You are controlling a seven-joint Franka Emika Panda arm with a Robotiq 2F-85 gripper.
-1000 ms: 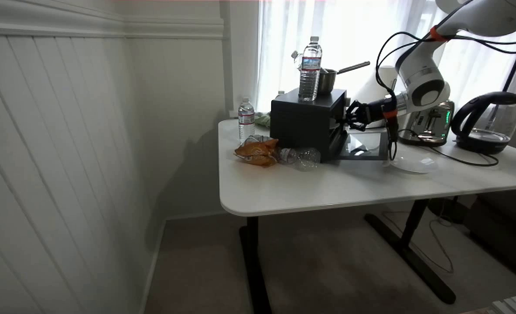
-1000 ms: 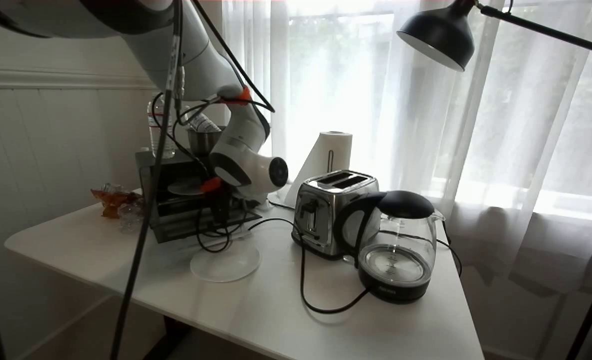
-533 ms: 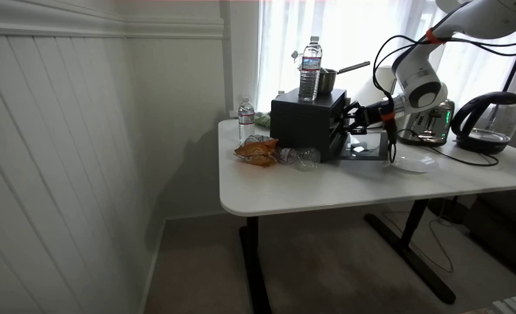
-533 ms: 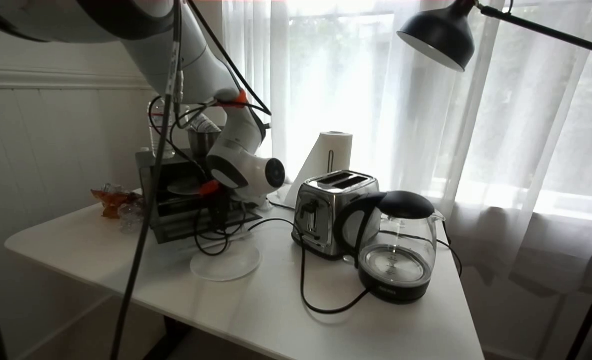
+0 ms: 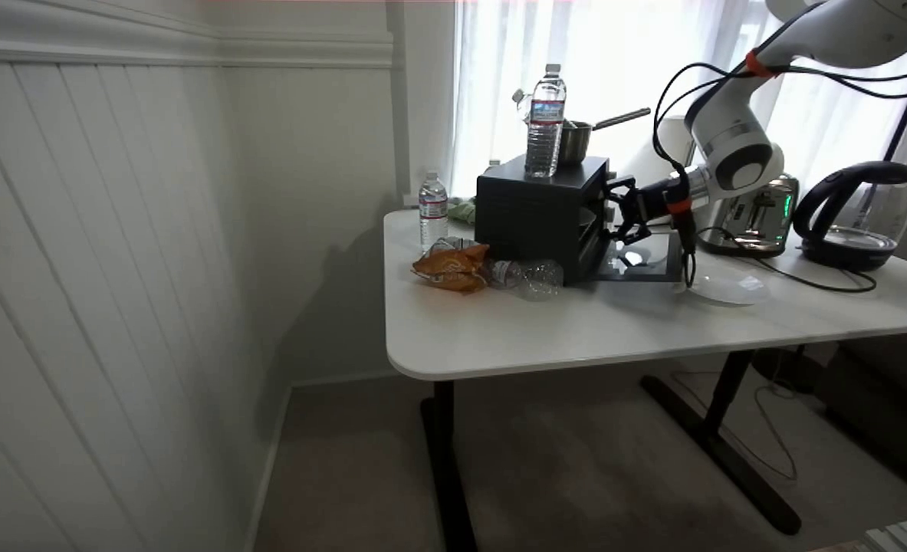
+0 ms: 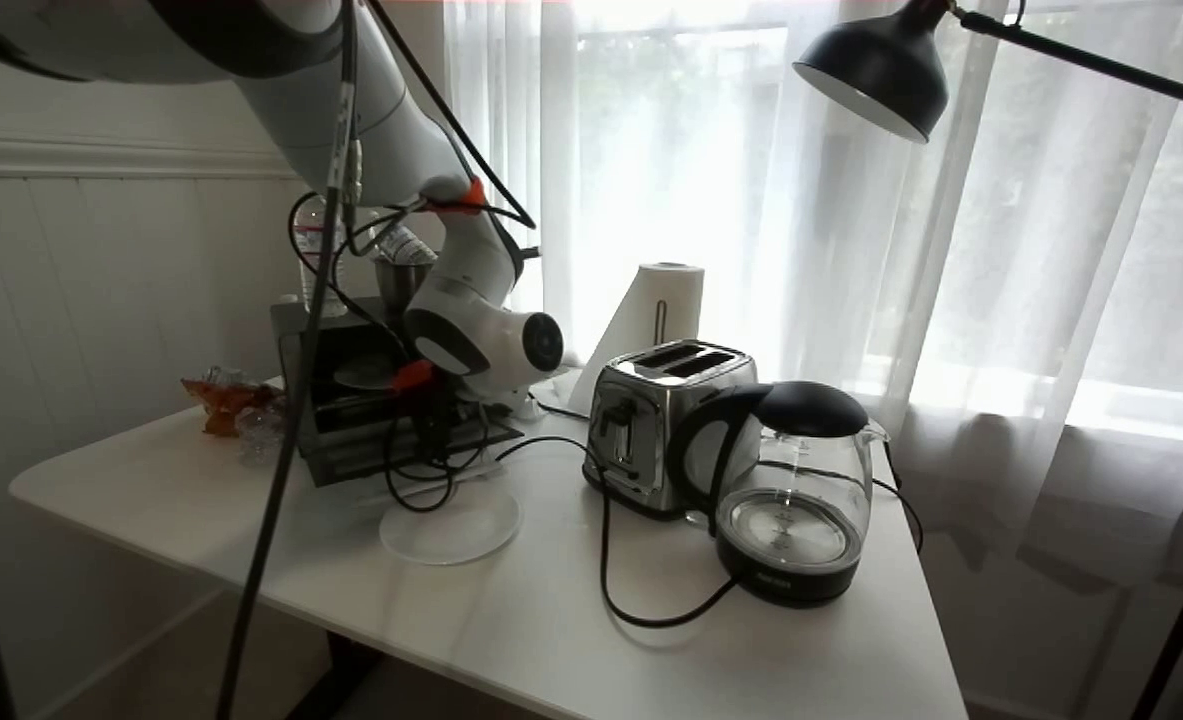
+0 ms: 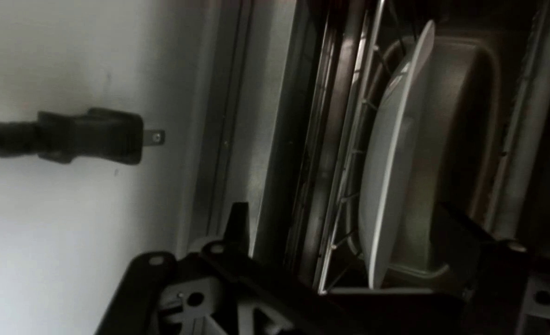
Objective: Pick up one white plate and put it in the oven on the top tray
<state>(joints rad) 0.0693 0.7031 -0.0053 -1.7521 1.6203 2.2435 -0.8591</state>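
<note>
A white plate (image 7: 391, 167) rests on the wire rack (image 7: 342, 200) inside the black oven (image 5: 530, 222), whose front door (image 5: 641, 257) is folded down. That plate also shows in the oven mouth in an exterior view, as a pale disc (image 6: 363, 374). My gripper (image 7: 342, 204) stands open at the oven front, jaws spread wide to either side of the plate's near edge, not touching it as far as I can see. In an exterior view the parted fingers of the gripper (image 5: 616, 208) face the opening. A second white plate (image 6: 451, 525) lies on the table before the oven.
On the oven stand a water bottle (image 5: 546, 126) and a pan (image 5: 573, 144). An orange bag (image 5: 453, 268) and a crumpled bottle (image 5: 539, 278) lie beside it. A toaster (image 6: 666, 420), a kettle (image 6: 796, 500) and a paper roll (image 6: 666, 310) stand nearby. A plug (image 7: 93, 135) lies close to the oven.
The gripper's jaws have spread apart and let go of the plate, which stays in the oven. The arm has shifted slightly towards the oven's side in both exterior views.
</note>
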